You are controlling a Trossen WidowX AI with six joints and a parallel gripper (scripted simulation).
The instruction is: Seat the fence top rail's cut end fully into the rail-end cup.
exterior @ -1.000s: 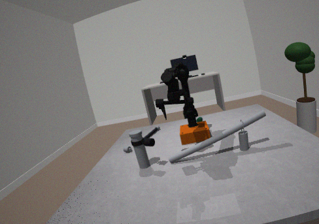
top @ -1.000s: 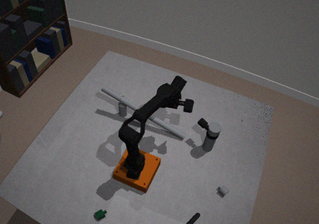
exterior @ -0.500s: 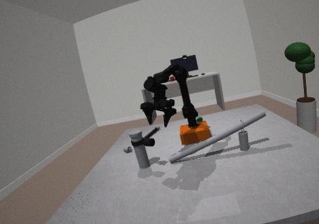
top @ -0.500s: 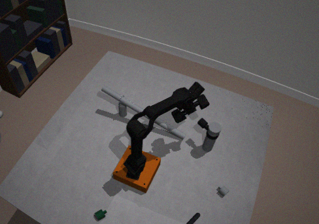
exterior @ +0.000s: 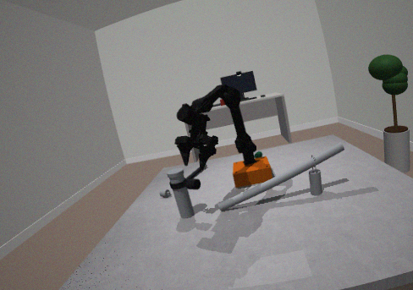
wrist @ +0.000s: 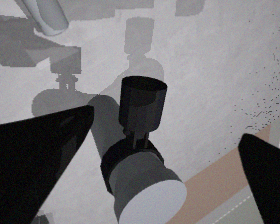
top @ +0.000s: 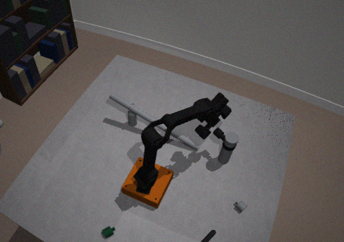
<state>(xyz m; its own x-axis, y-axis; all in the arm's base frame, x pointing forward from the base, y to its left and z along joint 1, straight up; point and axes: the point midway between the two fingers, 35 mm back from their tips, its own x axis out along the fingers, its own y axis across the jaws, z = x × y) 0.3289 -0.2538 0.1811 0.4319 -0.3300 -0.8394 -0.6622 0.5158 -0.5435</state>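
Black cup [top: 218, 133] [exterior: 194, 184] [wrist: 142, 104] lies below the gripper [top: 211, 132] [exterior: 194, 166] [wrist: 165, 126], whose fingers stand apart, empty.

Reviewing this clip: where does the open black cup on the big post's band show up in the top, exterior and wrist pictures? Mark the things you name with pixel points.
Top: the cup [top: 218, 133] [exterior: 194, 183] [wrist: 142, 106] is right of centre, just upper left of the big post's cap [top: 231, 139] [exterior: 175, 172] [wrist: 153, 202].
Exterior: just left of centre, to the right of the post, below the gripper [top: 211, 124] [exterior: 193, 166] [wrist: 165, 126].
Wrist: near the middle, above the cap, between the two fingers in the picture.
Shared landmark: the post's pale round cap.
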